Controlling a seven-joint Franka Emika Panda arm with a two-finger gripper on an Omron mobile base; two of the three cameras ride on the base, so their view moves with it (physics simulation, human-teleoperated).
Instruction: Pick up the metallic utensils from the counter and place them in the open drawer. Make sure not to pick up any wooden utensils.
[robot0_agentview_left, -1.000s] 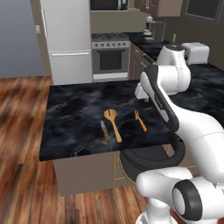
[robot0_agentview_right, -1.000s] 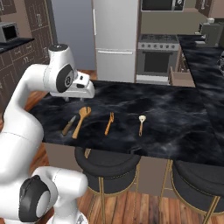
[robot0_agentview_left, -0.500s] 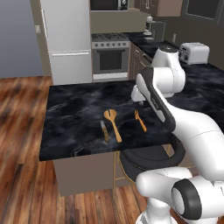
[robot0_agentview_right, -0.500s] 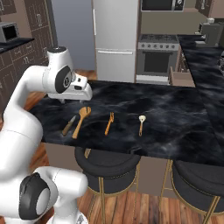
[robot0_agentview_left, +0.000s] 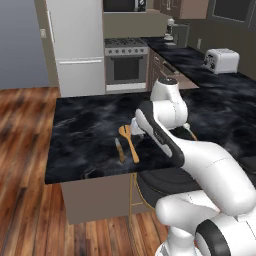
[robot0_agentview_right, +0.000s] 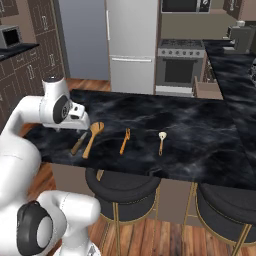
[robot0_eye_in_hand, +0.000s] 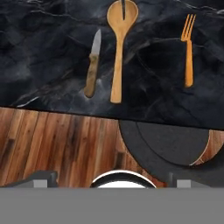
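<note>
While our gripper (robot0_eye_in_hand: 109, 178) hangs spread and empty, the knife (robot0_eye_in_hand: 92, 65) lies ahead.
Its long axis runs away from us, beside the wooden spoon (robot0_eye_in_hand: 118, 48).

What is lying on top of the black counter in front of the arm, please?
On the counter lie a short knife, a wooden spoon and an orange fork, side by side and apart. The right base view adds a pale-headed utensil further along. Nothing covers them.
</note>
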